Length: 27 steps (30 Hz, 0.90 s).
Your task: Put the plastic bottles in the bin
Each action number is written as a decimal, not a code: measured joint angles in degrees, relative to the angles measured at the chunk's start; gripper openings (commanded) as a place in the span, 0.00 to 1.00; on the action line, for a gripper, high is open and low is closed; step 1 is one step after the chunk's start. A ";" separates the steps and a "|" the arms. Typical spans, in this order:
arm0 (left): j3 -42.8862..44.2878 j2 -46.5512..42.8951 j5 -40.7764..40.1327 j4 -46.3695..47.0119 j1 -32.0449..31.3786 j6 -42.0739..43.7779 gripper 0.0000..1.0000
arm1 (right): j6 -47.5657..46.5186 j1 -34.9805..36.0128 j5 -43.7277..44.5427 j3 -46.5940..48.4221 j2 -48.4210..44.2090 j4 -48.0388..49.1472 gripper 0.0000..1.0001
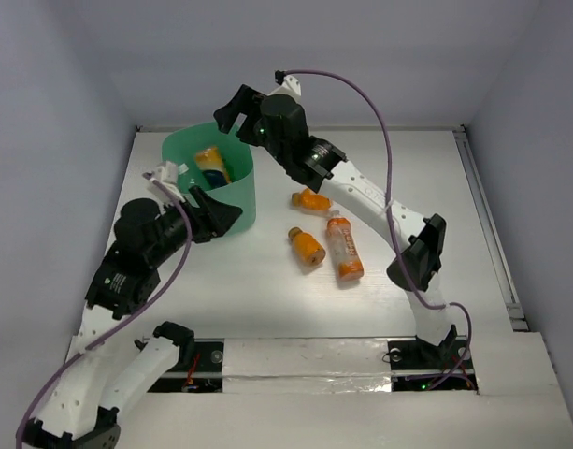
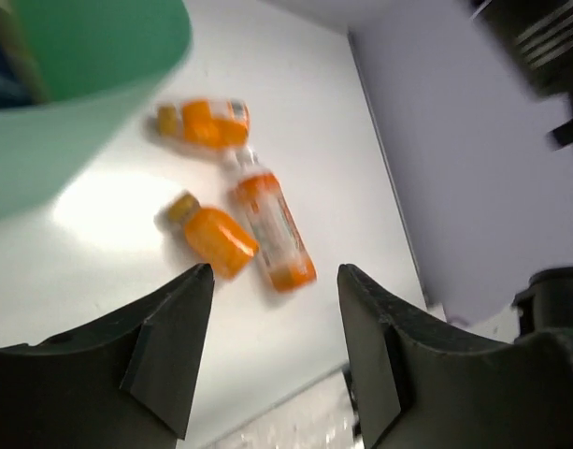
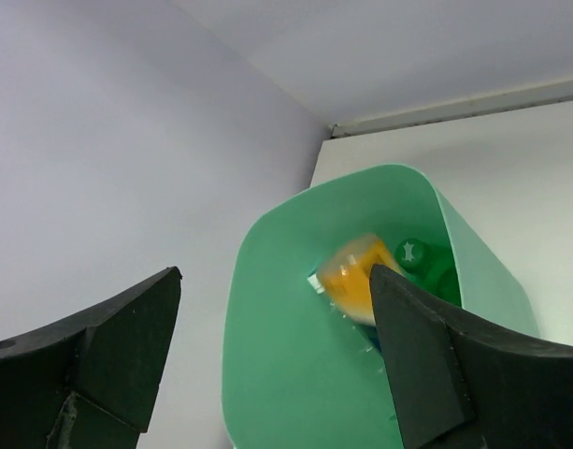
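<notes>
The mint-green bin (image 1: 237, 208) stands at the back left. An orange bottle (image 1: 212, 164) lies inside it. The right wrist view looks into the bin (image 3: 286, 374) and shows that orange bottle (image 3: 353, 277), blurred, beside a green bottle (image 3: 424, 260). Three orange bottles lie on the table right of the bin: one far (image 1: 310, 198), one near with an orange cap (image 1: 307, 245), one longer (image 1: 344, 248). My right gripper (image 1: 232, 120) is open and empty above the bin's far rim. My left gripper (image 1: 221, 210) is open and empty by the bin's near wall. Its view shows the same three bottles (image 2: 204, 123) (image 2: 216, 241) (image 2: 272, 229).
White walls close the table at the back and on both sides. A rail (image 1: 487, 224) runs along the right edge. The right arm (image 1: 370, 196) reaches over the table just behind the loose bottles.
</notes>
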 measured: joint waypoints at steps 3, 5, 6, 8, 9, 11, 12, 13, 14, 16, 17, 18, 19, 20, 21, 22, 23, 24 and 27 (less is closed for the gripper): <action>-2.27 2.14 -1.42 0.20 -7.76 -1.18 0.45 | -1.46 -0.15 -0.76 -3.28 -3.32 0.63 0.57; -3.52 3.82 -3.23 0.81 -13.22 -2.73 0.28 | -2.91 -0.28 -1.22 -7.26 -7.26 0.96 0.13; -4.42 4.83 -4.37 1.46 -16.11 -3.54 0.21 | -3.28 -0.33 -1.31 -9.05 -9.25 0.85 0.04; -6.58 6.86 -7.52 2.86 -21.42 -5.22 0.04 | -5.14 -0.50 -1.40 -14.80 -14.67 1.57 0.00; -7.65 7.87 -9.01 3.50 -23.91 -6.01 0.00 | -5.86 -0.66 -1.40 -18.56 -17.97 2.23 0.00; -9.97 10.82 -12.20 4.87 -28.59 -8.09 0.00 | -7.72 -1.33 -1.95 -28.41 -26.05 3.34 0.00; -11.13 12.24 -12.92 5.92 -29.97 -9.16 0.00 | -8.28 -1.92 -2.32 -34.12 -30.64 3.91 0.00; -12.55 13.77 -13.75 7.06 -31.01 -10.36 0.00 | -8.63 -2.71 -2.49 -38.69 -34.62 3.72 0.00; -13.53 14.95 -14.75 8.37 -31.36 -11.76 0.14 | -8.85 -3.78 -2.89 -43.30 -38.27 3.58 0.00; -15.72 17.73 -15.98 9.94 -31.69 -13.57 0.38 | -8.96 -6.36 -3.56 -52.74 -45.53 3.61 0.00; -16.22 18.93 -16.52 10.51 -31.71 -14.45 0.64 | -9.03 -7.82 -3.85 -57.57 -49.22 2.73 0.05; -16.48 20.22 -17.11 11.17 -31.71 -15.28 0.74 | -8.98 -8.92 -4.02 -61.59 -51.93 1.62 0.10; -16.50 21.66 -17.46 12.17 -31.71 -16.68 0.79 | -8.96 -9.86 -3.93 -65.29 -54.14 0.66 0.18; -16.48 23.10 -17.88 13.29 -31.69 -17.73 0.86 | -8.76 -10.58 -4.15 -68.78 -56.22 -1.31 0.37; -16.48 24.72 -18.01 14.84 -31.69 -18.75 0.88 | -8.39 -10.99 -4.33 -71.45 -57.40 -3.17 0.48; -16.48 26.49 -18.12 16.26 -31.69 -19.76 0.90 | -8.55 -11.23 -4.59 -73.68 -58.16 -4.76 0.59; -16.41 28.57 -18.10 17.77 -31.71 -20.74 0.91 | -8.57 -11.65 -5.01 -75.60 -58.66 -5.75 0.76; -16.33 30.93 -18.05 19.21 -31.71 -21.73 0.92 | -8.00 -12.07 -5.51 -77.42 -58.99 -6.78 0.80; -15.78 37.46 -18.05 22.40 -31.71 -24.41 0.93 | -7.85 -13.55 -7.21 -81.85 -59.08 -9.20 0.94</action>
